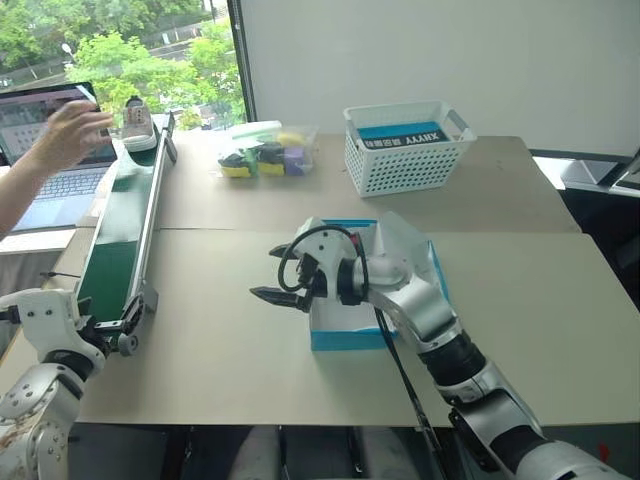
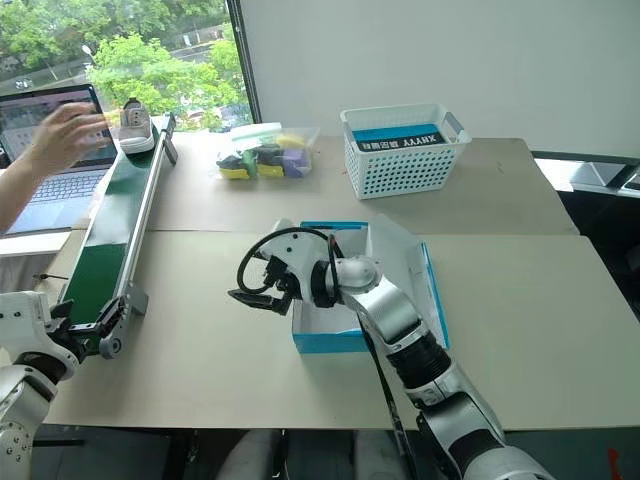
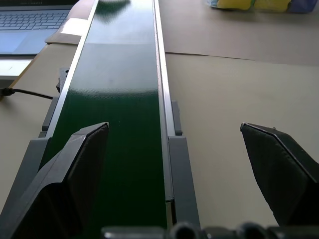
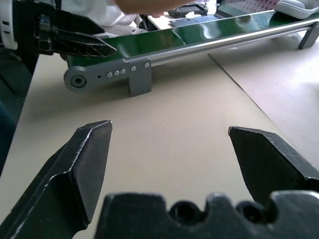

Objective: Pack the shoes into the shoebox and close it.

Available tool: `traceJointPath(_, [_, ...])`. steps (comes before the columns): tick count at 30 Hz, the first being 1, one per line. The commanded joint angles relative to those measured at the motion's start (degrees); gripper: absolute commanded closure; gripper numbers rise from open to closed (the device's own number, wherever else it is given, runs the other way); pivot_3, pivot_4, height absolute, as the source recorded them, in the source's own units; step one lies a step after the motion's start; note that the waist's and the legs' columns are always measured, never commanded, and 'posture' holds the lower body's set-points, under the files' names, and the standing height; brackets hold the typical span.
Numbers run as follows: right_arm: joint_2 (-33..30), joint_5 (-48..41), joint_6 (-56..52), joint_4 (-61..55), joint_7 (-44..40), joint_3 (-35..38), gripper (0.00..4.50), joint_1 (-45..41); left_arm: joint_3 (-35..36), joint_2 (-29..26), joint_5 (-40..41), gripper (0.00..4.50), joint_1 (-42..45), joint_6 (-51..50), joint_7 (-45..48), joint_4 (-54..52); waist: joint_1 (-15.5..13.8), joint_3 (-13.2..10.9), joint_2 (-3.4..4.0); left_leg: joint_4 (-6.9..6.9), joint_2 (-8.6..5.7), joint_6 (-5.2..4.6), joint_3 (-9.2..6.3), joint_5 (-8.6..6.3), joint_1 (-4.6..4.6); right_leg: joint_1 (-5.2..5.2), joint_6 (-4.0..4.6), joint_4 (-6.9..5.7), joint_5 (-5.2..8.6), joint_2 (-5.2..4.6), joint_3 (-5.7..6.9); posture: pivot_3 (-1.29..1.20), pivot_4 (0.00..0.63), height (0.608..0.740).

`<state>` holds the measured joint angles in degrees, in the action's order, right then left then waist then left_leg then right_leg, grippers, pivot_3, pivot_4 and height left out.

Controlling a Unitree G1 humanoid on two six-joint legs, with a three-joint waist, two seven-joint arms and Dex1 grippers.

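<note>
One shoe (image 1: 137, 124) sits at the far end of the green conveyor (image 1: 118, 240), beside a person's hand (image 1: 72, 135), its long axis seemingly along the belt (small at this range). The left end effector (image 3: 174, 164) waits at the belt's near end with fingers spread wide and empty, so the shoe lies straight ahead of it, well apart. The right end effector (image 2: 255, 283), also wide and empty, hangs just left of the open shoebox (image 2: 335, 340) at the table's centre, pointing left; the left arm is nearer the shoe.
</note>
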<state>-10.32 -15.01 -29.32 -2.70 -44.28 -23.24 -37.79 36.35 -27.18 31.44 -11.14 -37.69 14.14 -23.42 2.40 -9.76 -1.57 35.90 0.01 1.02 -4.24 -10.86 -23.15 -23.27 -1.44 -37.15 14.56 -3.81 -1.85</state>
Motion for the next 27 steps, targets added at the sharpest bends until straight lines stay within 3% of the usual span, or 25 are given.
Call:
traceJointPath(1, [0.3,-1.4,1.2,-1.1,-1.6,2.0,0.05,-0.8,3.0,-0.2,1.2,0.0,0.8,-0.8,-2.0,-1.4,0.0,0.0,0.0,0.0,0.0,0.0,0.0,0.0,0.01,0.0,0.0,0.0,0.0,0.0,0.0,0.0,0.15,0.738])
traceJointPath(27, [1.7,0.4,0.2,-0.9,-1.0,2.6,0.05,-0.9,2.6,-1.8,-2.9,0.0,2.2,-4.1,-5.9,0.4,0.0,0.0,-0.01,0.0,0.0,0.04,0.0,-0.03,0.03,0.0,0.01,0.0,0.0,0.01,-0.01,0.0,0.15,0.738])
